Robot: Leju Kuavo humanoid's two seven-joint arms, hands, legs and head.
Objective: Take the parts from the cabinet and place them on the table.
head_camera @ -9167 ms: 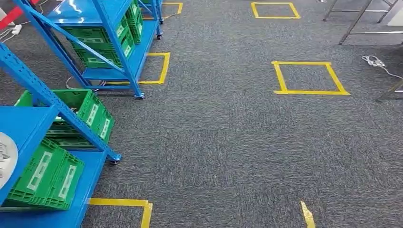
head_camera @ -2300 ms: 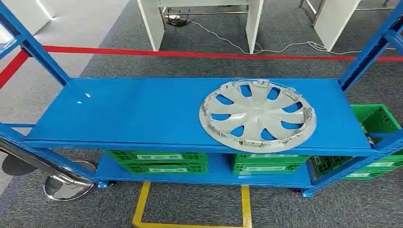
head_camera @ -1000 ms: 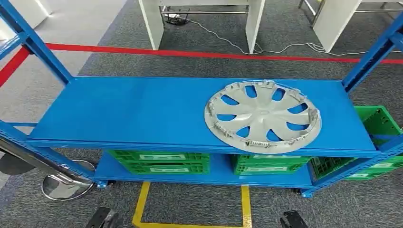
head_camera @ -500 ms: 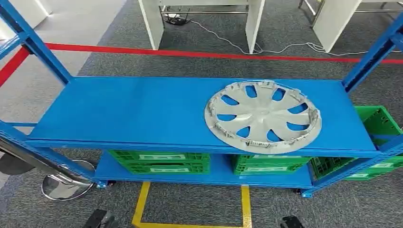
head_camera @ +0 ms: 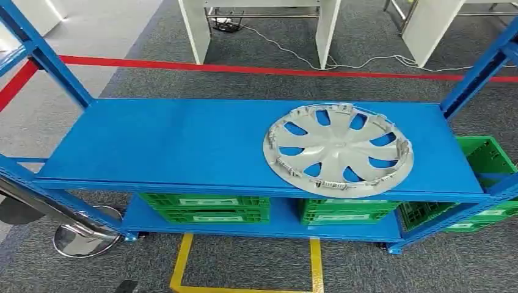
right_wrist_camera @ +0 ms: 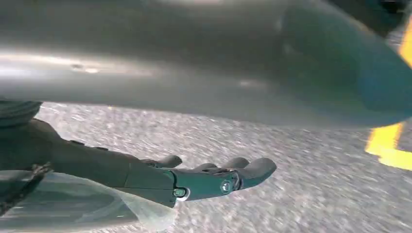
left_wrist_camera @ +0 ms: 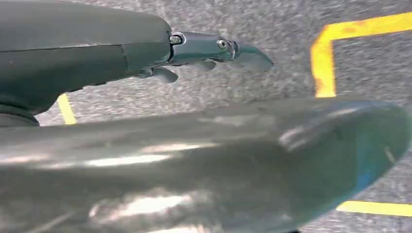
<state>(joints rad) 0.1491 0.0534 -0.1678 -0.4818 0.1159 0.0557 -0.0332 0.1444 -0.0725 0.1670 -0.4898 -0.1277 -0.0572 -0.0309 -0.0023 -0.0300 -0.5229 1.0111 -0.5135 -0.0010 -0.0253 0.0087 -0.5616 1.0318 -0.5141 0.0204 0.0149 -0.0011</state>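
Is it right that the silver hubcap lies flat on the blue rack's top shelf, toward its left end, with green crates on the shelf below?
Not quite. The hubcap lies toward the right end of the top shelf, not the left, as the head view shows. The rest holds: it lies flat, and green crates sit on the shelf below.

The floor is grey carpet (head_camera: 366, 85) with yellow tape (head_camera: 181, 262) near and a red line (head_camera: 244, 69) far. White table legs (head_camera: 196, 30) stand far back. A white cable (head_camera: 366, 61) lies there.

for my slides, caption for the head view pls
Silver hubcap lying flat on the blue shelf, green crates below.
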